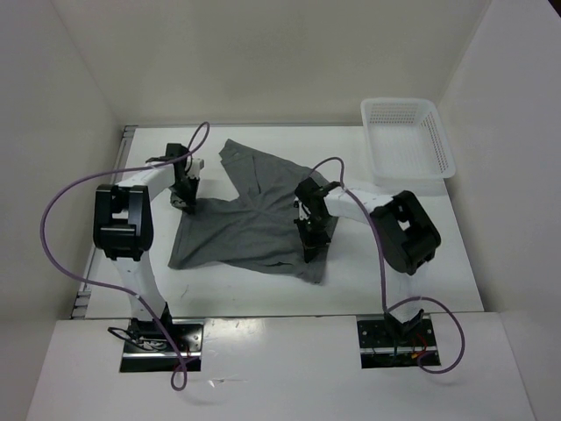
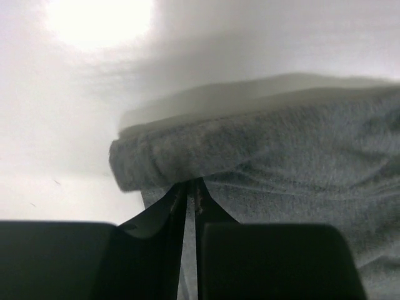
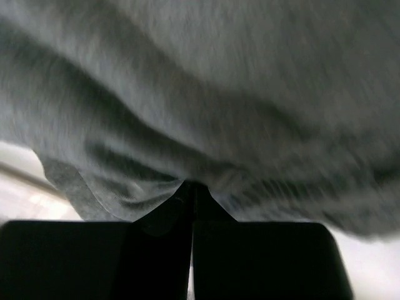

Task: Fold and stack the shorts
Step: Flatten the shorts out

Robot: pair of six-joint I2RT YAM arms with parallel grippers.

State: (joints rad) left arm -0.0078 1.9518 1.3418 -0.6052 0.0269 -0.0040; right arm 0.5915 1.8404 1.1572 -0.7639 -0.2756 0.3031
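The white table (image 1: 263, 298) is carrying the grey shorts (image 1: 245, 224), which are lying spread and rumpled across its middle. A white mesh basket (image 1: 399, 104) is sitting at its far right corner, apart from them.

Overhead, the left gripper (image 1: 187, 200) hides its fingers beneath its own wrist, right at the edge of the shorts (image 1: 250, 224). Same story for the right gripper (image 1: 312, 246). Right wrist view: the shorts are a grey blur, running off the top and both sides. Left wrist view: the fingertips (image 2: 170, 206) vanish under a fold, and the far fabric goes soft and is cut off at the right.
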